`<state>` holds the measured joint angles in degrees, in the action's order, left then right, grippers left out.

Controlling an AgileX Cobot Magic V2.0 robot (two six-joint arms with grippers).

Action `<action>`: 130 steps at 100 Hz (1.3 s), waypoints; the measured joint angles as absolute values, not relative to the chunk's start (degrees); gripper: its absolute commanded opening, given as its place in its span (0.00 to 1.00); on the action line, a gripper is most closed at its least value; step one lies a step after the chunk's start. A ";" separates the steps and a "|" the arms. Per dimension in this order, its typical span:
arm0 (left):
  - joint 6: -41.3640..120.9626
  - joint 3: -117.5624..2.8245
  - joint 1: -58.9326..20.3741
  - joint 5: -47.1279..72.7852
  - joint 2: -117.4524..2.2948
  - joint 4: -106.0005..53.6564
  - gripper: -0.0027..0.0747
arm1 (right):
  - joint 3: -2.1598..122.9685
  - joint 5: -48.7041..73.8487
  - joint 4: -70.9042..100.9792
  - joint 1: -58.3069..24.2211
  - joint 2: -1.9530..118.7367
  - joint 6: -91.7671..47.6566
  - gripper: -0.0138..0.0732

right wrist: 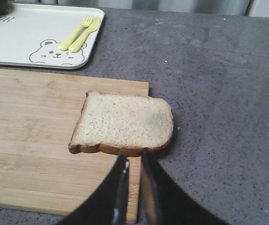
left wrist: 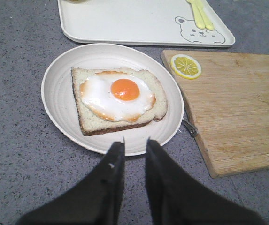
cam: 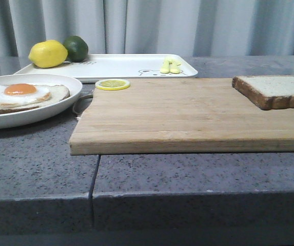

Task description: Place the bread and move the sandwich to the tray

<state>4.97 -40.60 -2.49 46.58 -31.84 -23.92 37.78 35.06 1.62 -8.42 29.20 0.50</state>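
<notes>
The bread (right wrist: 122, 124) lies flat on the cutting board (cam: 188, 115) with its outer edge overhanging the board's corner above the tabletop (right wrist: 219, 93). That overhang is the main risk, in my judgement: a push from the right tool (right wrist: 134, 161) instead of a clean pinch could slide the slice off the board. The slice is soft, too — a hard squeeze would likely dent it.

The sandwich (left wrist: 118, 98), one slice topped with a fried egg, sits on the round plate (left wrist: 59, 89) beside the board. A careless drop of the bread could shove the egg sideways, and moving the plate to the tray (left wrist: 125, 21) risks bumping the lemon (cam: 47, 54), the lime (cam: 76, 47) or the small fork and spoon (right wrist: 80, 33) resting there.

The right tool hovers just short of the bread's near crust, jaws narrowly parted, holding nothing. The left tool (left wrist: 135, 146) hangs near the plate's rim — a slim gap between its fingers, also empty.
</notes>
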 measured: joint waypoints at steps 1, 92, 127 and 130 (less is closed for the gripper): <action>4.97 -40.60 -2.49 46.55 -31.93 -23.92 0.42 | 37.78 35.06 1.62 -8.42 29.20 0.50 0.52; 4.97 -40.60 -2.49 46.69 -31.97 -23.95 0.74 | 37.78 34.96 1.62 -8.42 29.20 0.50 0.68; 4.97 -40.60 -2.49 46.82 -31.97 -23.95 0.74 | 37.78 33.30 2.35 -8.42 29.46 0.33 0.68; 4.97 -40.60 -2.49 46.82 -31.97 -23.95 0.74 | 37.78 33.16 3.44 -8.42 29.61 0.00 0.68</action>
